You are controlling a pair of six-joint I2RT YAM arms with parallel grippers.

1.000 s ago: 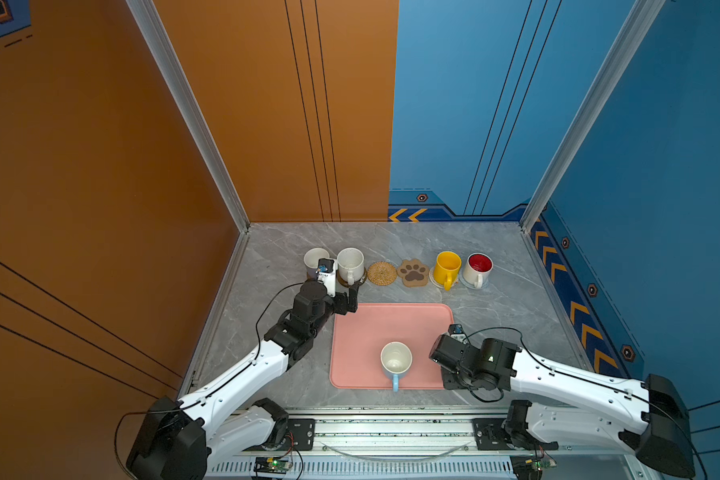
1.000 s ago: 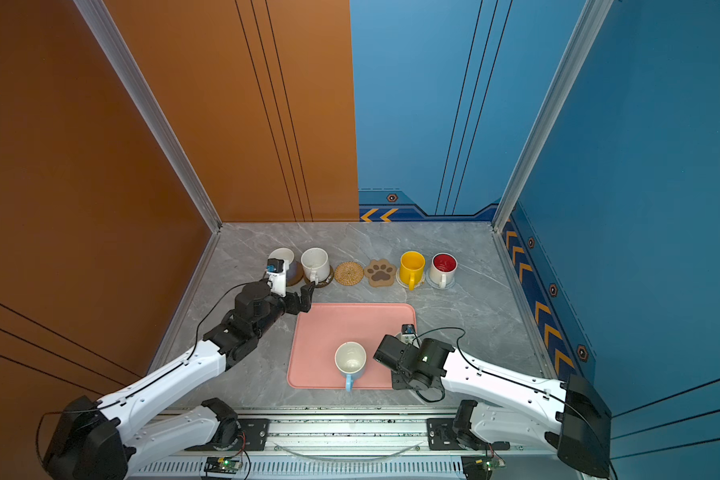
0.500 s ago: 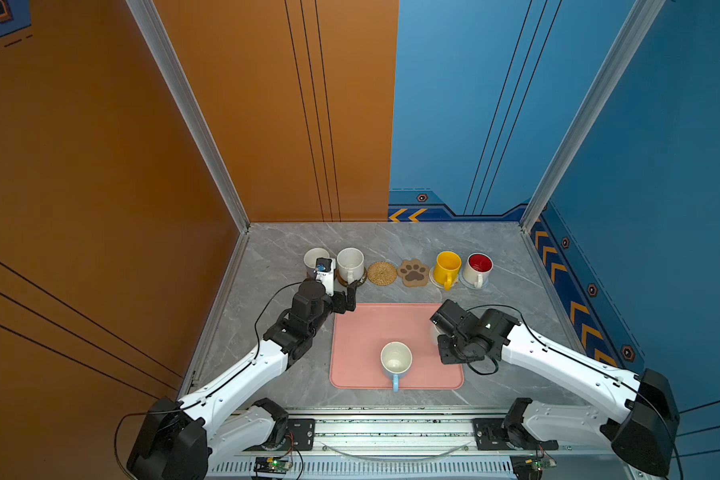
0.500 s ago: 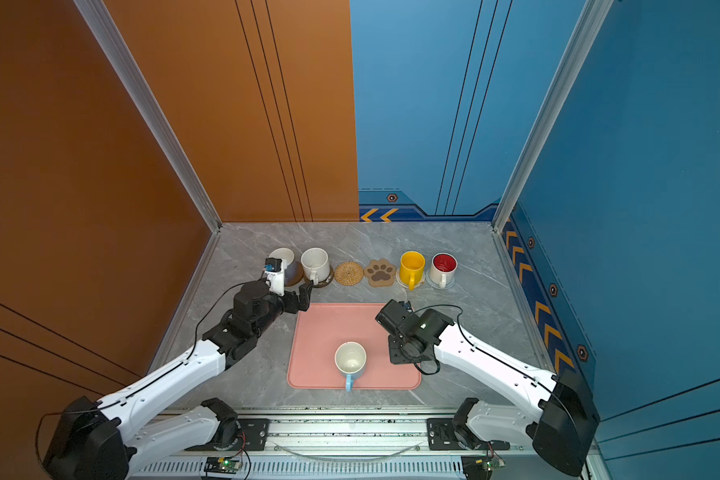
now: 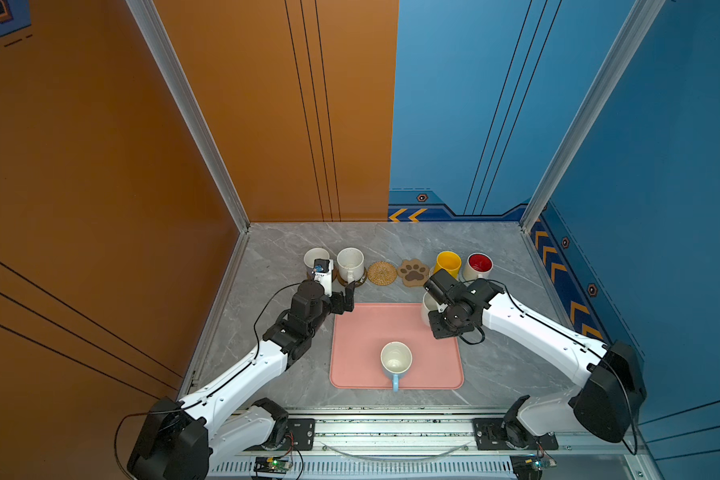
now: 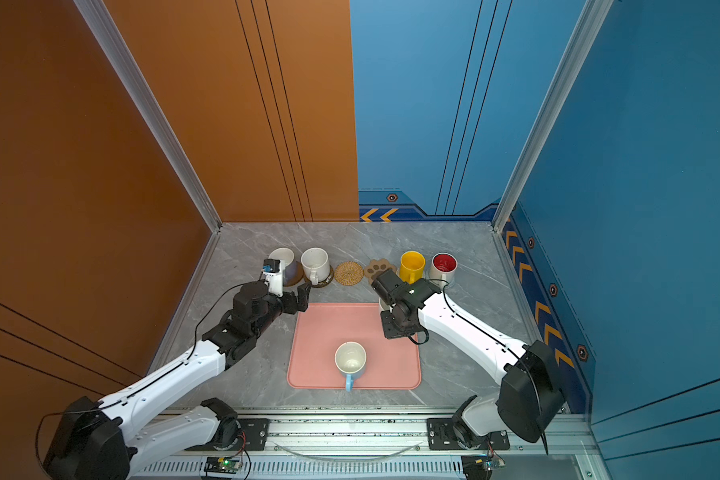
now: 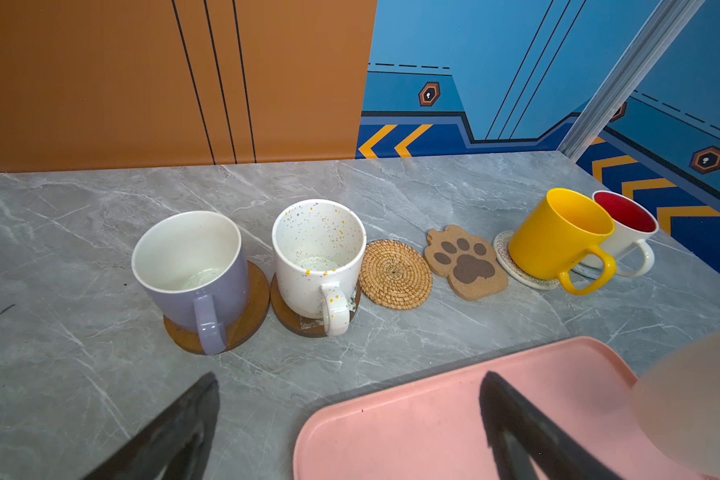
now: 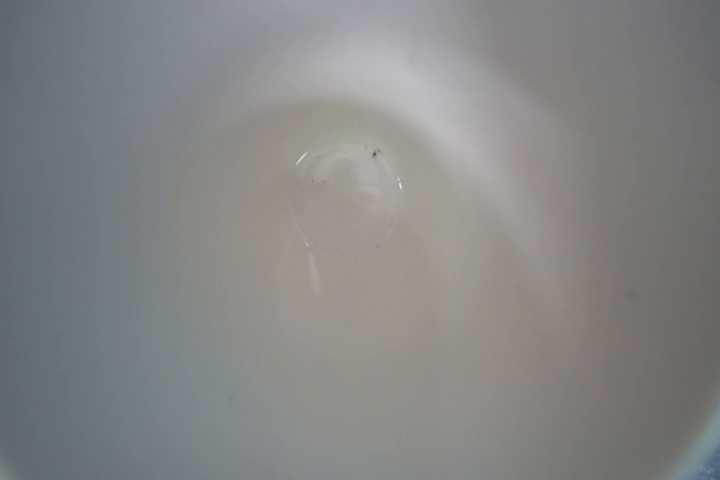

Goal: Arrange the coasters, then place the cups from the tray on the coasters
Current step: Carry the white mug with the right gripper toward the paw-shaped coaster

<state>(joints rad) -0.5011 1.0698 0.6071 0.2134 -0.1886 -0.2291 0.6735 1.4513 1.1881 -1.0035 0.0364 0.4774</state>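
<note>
Carrying the fifth mug is the step in hand, I judge: coasters all sit in one row at 12 o'clock of the pink tray (image 5: 362, 328), four of six already loaded. Going 9 to 3 o'clock along the row: lilac mug (image 7: 192, 266) on a brown disc coaster (image 7: 250, 316), speckled white mug (image 7: 319, 257) on the second brown disc (image 7: 292, 322), rattan coaster (image 7: 395, 274) bare, paw coaster (image 7: 466, 262) bare, yellow mug (image 7: 558, 237) on the white woven coaster (image 7: 512, 268), red-inside mug (image 7: 624, 224) on the pale-blue coaster (image 7: 587, 272), of which only a sliver shows. Right gripper (image 5: 433, 309) is over the tray's 1 o'clock corner with the plain white mug (image 5: 426, 307) under it. Its wrist view is filled by the mug's inside (image 8: 350, 199); jaws are nearly closed, so probably pinching the mug wall, though the contact itself is hidden. Left gripper (image 7: 350, 378) hangs at the tray's 11 o'clock corner, jaws spread wide, holding nothing, just short of the speckled mug. Light blue mug (image 5: 395, 359) stands upright on the tray toward 6 o'clock, handle pointing 6. Left to do, as I read it: set the white mug on a bare coaster (paw is nearest), then move the blue one to the other.
</note>
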